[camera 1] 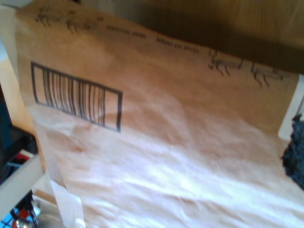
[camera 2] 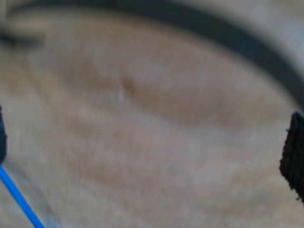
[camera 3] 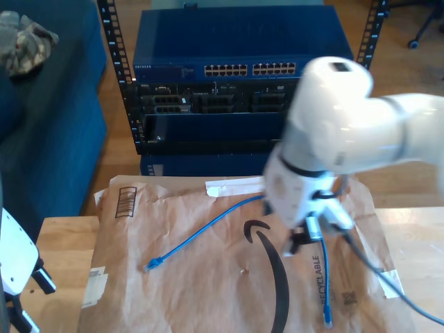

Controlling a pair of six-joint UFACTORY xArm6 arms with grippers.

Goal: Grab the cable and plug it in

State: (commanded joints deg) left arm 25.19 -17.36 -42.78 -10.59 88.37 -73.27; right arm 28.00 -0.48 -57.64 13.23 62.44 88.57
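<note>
The cable point(camera 3: 208, 229) is lying across the brown paper sheet point(camera 3: 208, 284) covering the desk point(camera 3: 62, 243), one plug near the sheet's barcode side, the other trailing below my second pincer point(camera 3: 305, 239). That pincer is hovering over the paper's black arrow logo with its pads point(camera 2: 293, 154) spread wide, the blue line point(camera 2: 19, 199) passing by one pad. "RECYCLABLE" is reading beside it. The blue network switch point(camera 3: 236, 69) is sitting beyond the sheet. My first pincer is open.

White arm point(camera 3: 347, 132) blocks the rack point(camera 3: 229, 76); brown paper point(camera 3: 208, 277) open.
</note>
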